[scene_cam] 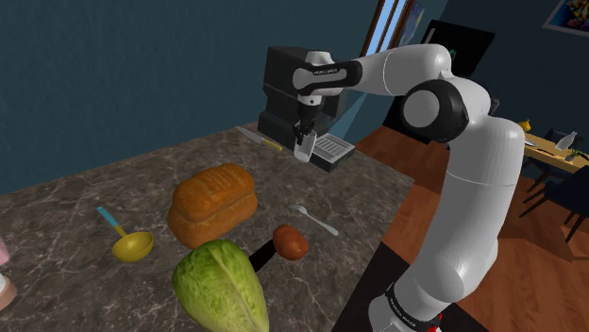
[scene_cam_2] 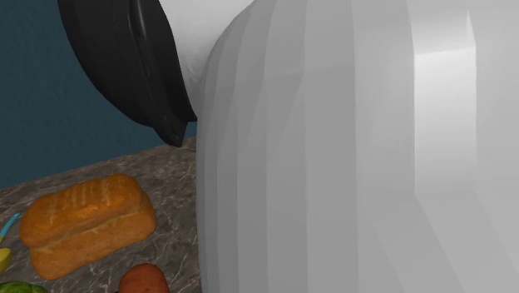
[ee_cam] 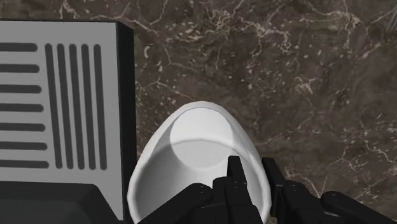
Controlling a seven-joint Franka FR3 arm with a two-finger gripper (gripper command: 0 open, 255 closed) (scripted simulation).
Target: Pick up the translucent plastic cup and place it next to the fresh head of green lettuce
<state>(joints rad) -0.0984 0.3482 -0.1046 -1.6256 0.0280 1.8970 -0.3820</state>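
Now pinching the white cup (ee_cam: 197,137) by its wall with the end effector (ee_cam: 253,172) nearly closed, up near the counter's (ee_cam: 305,76) far edge beside the coffee machine (ee_cam: 63,95), presumably for carrying across to the lettuce (scene_cam: 219,288).

My white arm with dark joints (scene_cam: 472,170) bends over and reaches to the shoulder view's left. Its black two-finger gripper (scene_cam: 304,141) points down, pinching the wall of a round white cup (ee_cam: 191,143).
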